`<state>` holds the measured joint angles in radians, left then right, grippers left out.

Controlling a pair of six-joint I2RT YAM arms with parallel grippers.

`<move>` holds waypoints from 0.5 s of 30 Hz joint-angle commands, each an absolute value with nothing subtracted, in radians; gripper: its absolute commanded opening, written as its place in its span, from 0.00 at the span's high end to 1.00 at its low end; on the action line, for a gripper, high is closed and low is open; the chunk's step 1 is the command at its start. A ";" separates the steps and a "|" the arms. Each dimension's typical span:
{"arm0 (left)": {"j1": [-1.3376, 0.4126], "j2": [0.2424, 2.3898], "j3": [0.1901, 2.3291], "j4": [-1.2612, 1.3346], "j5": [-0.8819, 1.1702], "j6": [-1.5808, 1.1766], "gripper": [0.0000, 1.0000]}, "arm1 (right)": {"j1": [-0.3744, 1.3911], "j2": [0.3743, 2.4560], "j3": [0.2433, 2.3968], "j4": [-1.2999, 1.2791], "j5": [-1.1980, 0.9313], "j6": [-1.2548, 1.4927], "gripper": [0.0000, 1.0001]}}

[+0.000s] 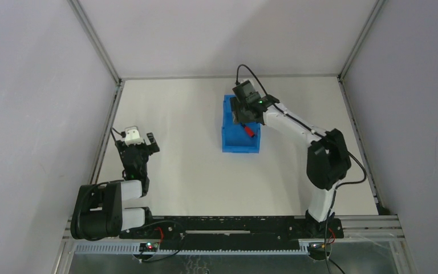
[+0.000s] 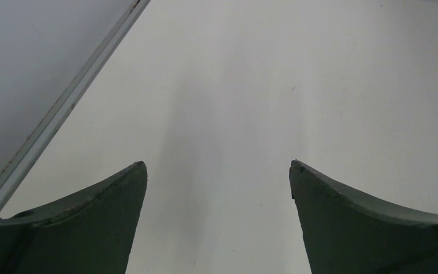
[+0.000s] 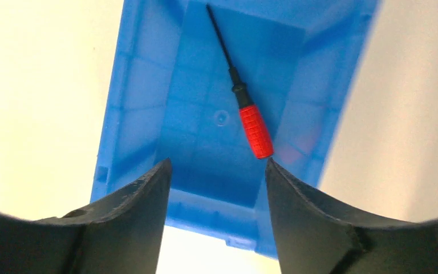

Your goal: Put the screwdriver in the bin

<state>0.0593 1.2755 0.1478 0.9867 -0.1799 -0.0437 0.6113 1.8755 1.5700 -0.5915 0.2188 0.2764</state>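
The blue bin (image 1: 240,141) stands on the white table, right of centre. The screwdriver (image 1: 248,130), red handle and thin black shaft, lies on the bin's floor. In the right wrist view the screwdriver (image 3: 255,130) lies slanted inside the bin (image 3: 148,91), apart from the fingers. My right gripper (image 1: 244,110) hangs over the bin's far part, open and empty; in its own view (image 3: 217,165) the jaws stand apart above the bin. My left gripper (image 1: 139,142) is open and empty over bare table at the left; its own view (image 2: 218,165) shows only table between the jaws.
White walls and metal frame rails (image 1: 105,128) enclose the table on the left, back and right. A rail (image 2: 63,108) runs along the table's left edge near my left gripper. Black arm-base rail (image 1: 228,225) lies at the near edge.
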 commanded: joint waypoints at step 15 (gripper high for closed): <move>0.057 1.261 0.192 1.062 -0.185 -0.024 0.00 | 0.124 1.378 1.276 -0.584 0.157 0.129 0.00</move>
